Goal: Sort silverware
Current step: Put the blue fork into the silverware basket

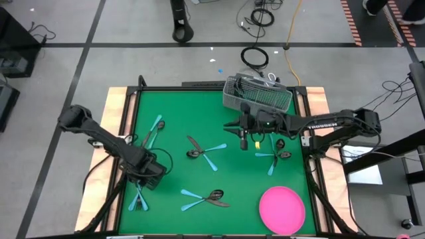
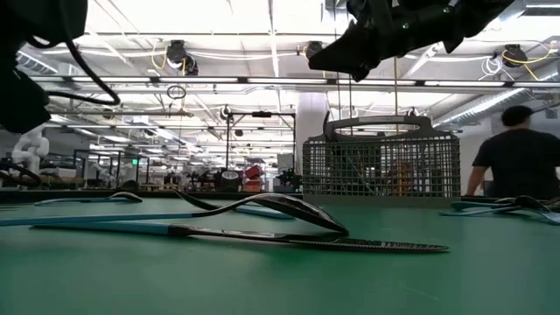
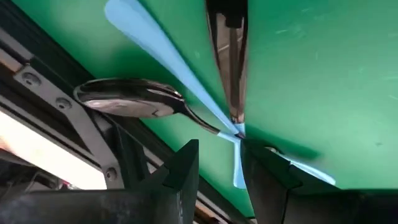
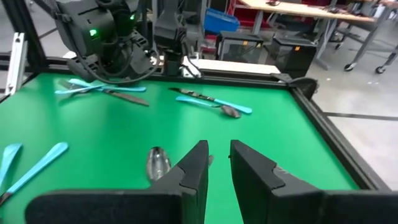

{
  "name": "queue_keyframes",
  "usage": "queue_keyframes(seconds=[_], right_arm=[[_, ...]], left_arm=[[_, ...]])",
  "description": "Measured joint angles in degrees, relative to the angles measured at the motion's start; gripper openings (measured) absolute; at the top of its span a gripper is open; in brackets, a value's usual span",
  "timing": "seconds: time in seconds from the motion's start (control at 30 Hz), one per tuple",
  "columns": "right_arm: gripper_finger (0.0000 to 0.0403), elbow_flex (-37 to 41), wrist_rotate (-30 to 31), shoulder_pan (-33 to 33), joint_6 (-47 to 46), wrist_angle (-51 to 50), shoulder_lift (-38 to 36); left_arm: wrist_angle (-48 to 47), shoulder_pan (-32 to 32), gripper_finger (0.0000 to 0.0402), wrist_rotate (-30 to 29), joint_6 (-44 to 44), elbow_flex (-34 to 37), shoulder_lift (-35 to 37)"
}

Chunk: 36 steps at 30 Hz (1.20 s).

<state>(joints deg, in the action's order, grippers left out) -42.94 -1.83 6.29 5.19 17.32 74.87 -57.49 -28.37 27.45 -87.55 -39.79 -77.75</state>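
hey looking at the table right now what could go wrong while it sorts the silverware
Left gripper sits low over a crossed pile at the mat's near-left edge; its jaws straddle several overlapping handles, so it might grab more than one piece, or push them against the table frame.

Right gripper hangs beside the caddy; a swing could knock it.

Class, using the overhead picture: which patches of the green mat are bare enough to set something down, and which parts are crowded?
Free: the mat left of the caddy, above the centre cutlery cluster; and the strip between the bottom cluster and the plate. Crowded: under the right gripper beside the right cluster, and the left edge around the left gripper.
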Motion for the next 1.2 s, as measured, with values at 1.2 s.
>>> queue_keyframes(seconds=[1.2], right_arm=[[0.0059,0.00,0.01,-2.65,0.62,-2.65,0.05]], left_arm=[[4.48,-2.76,0.0121,-1.01,-5.45,0.02,-4.75]])
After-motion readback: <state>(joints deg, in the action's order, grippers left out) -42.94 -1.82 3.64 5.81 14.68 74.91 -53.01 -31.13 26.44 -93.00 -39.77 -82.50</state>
